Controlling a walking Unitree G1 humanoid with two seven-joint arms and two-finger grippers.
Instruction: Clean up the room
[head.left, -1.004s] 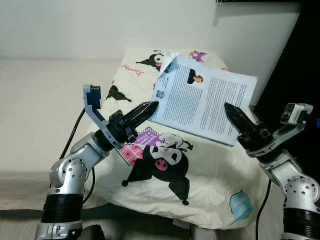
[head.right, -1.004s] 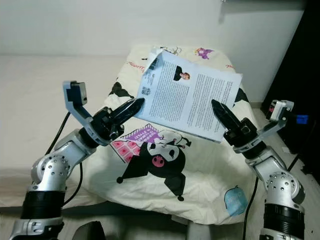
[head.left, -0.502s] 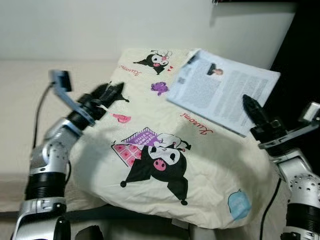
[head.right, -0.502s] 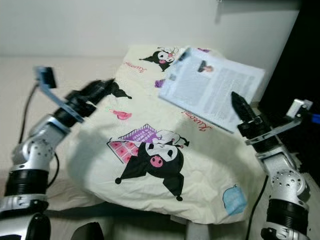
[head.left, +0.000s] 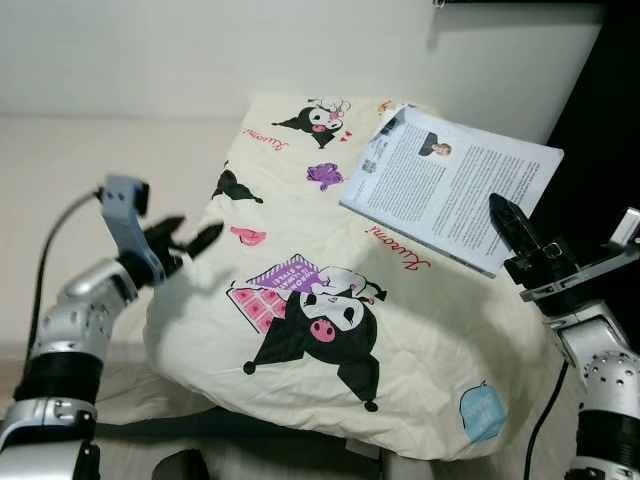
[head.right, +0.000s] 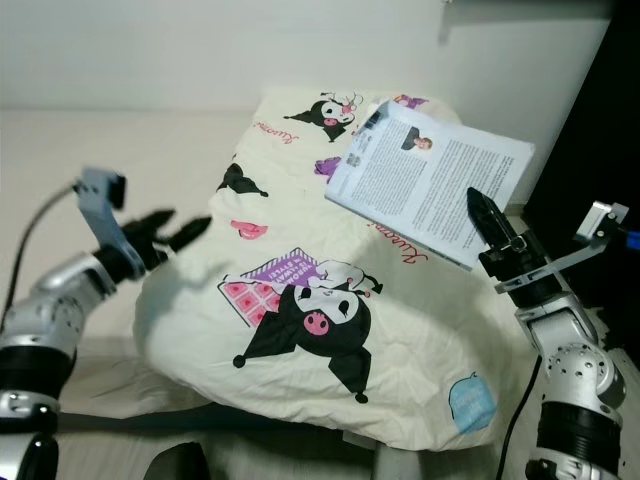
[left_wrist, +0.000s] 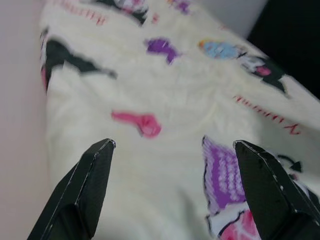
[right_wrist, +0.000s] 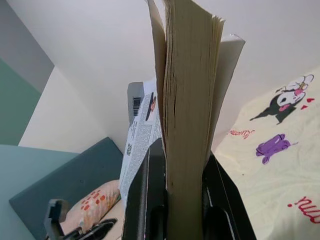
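Observation:
A paperback book (head.left: 450, 190), back cover up with printed text and a small photo, hangs tilted over the far right part of a cream cartoon-print pillow (head.left: 330, 330). My right gripper (head.left: 510, 225) is shut on the book's near right edge. In the right wrist view the page block (right_wrist: 187, 100) stands clamped between the two black fingers (right_wrist: 145, 200). My left gripper (head.left: 195, 230) is open and holds nothing. It sits just off the pillow's left edge, pointing at the pink and purple prints (left_wrist: 145, 122).
The pillow lies on a beige bed (head.left: 80, 170) against a white wall (head.left: 200, 50). A dark, tall surface (head.left: 600, 120) stands at the right, beyond the book. A light blue printed figure is on the pillow's near right corner.
My left gripper has let go of the book's left edge and drawn back to the left, off the pillow. The right gripper alone has carried the book to the right.

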